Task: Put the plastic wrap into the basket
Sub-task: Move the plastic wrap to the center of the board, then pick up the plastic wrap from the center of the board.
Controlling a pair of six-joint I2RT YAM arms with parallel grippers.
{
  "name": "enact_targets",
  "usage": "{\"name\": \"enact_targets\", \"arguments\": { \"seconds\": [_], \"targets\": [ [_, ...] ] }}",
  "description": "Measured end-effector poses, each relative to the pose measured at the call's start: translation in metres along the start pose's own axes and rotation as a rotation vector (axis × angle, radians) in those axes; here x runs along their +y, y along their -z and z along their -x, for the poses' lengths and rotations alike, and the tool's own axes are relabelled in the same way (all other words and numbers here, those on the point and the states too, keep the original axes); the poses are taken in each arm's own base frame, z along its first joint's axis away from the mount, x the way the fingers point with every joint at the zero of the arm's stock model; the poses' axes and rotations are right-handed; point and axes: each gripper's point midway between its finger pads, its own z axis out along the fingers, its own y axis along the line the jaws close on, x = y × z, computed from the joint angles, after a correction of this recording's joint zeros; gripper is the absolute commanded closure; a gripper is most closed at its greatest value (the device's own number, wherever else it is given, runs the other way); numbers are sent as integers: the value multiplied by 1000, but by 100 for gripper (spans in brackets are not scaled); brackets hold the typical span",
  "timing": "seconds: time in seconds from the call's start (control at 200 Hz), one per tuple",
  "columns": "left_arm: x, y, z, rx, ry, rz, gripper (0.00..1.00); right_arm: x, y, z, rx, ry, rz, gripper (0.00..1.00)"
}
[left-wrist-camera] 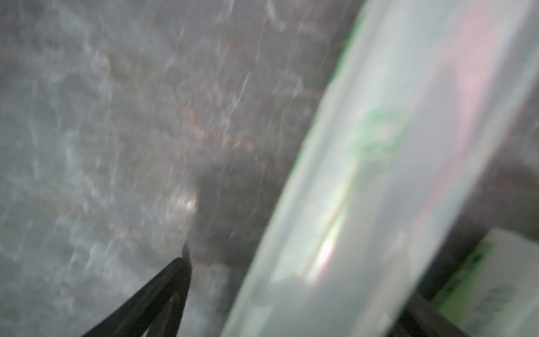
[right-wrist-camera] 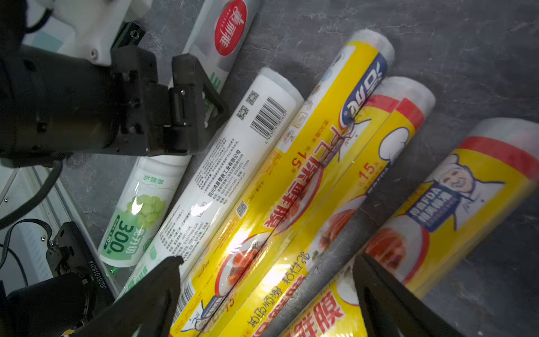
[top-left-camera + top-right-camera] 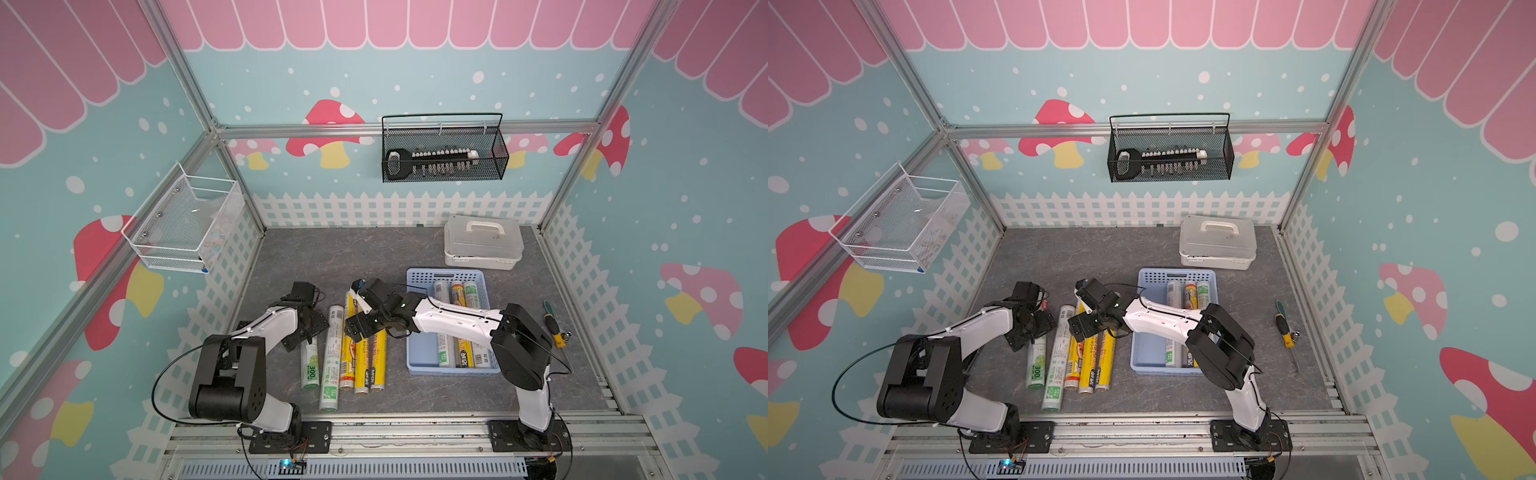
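While five long thin plastic wrap rolls [image 3: 332,357] lie side by side on the grey marbled surface [image 3: 311,257], the left gripper [image 3: 308,332] stands spread astride the leftmost clear-white, green-labelled roll [image 3: 309,368], apparently not clamping it. Beside it, the right gripper [image 2: 267,259] hangs wide open and empty over the yellow rolls [image 3: 362,370]. Farther right, three rolls [image 3: 457,293] already lie in the shallow light-blue perforated plastic basket [image 3: 419,357], so under half seems done.

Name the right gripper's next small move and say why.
Probably lower the right gripper straight down onto the middle yellow roll. Its jaws stand open and empty just above that roll, which sits roughly centred between them. The roll lies on the table, not yet in the basket.
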Motion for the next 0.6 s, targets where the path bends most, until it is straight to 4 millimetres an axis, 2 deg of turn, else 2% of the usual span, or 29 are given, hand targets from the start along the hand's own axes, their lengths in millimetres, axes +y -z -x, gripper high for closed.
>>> {"name": "enact_targets", "arguments": {
  "seconds": [0.06, 0.19, 0.34, 0.48, 0.6],
  "targets": [
    [4, 2, -8, 2, 0, 0, 13, 1, 3, 1, -4, 0, 4, 6],
    [10, 3, -16, 16, -6, 6, 12, 4, 13, 4, -21, -1, 14, 5],
    [8, 2, -14, 22, -23, 12, 22, 10, 28, 11, -52, 4, 28, 5],
    [0, -1, -5, 25, -41, 7, 21, 12, 40, 14, -75, 6, 33, 6],
    [-3, -1, -2, 25, -56, 1, 28, 9, 44, 12, -79, 6, 24, 5]
  ]
}}
